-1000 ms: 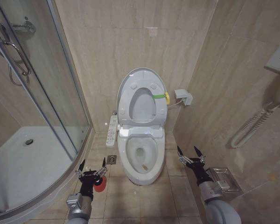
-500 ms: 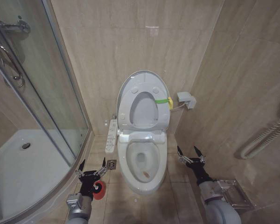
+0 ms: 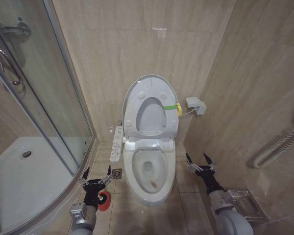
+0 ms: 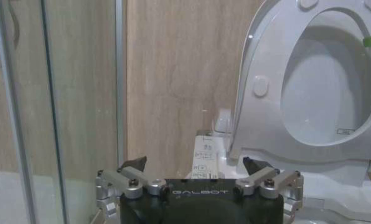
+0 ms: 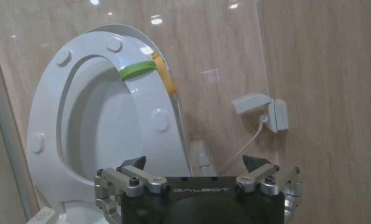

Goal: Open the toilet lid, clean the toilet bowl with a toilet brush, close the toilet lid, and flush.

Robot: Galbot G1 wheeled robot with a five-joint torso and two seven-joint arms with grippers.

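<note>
The lid stands upright against the back wall, the seat with its green band raised against it, so the opening step looks done. Below, the bowl lies exposed with a brownish stain near its front, and the control strip runs along its left side. On the floor left of the bowl sits the red holder, partly hidden behind the left tool; I cannot make out the brush itself.

Compared with a second ago the whole scene has slid: the toilet sits lower and nearer, the shower door has shifted. That is the robot closing in and tilting its view, not the things moving. Over the last half second little has changed, so the approach seems nearly settled.

Both tools hang released, fingers spread and empty: the left just above the holder, the right tool to the bowl's right near a metal holder on the right wall. Cleaning has not begun; the brush is the next concern.
</note>
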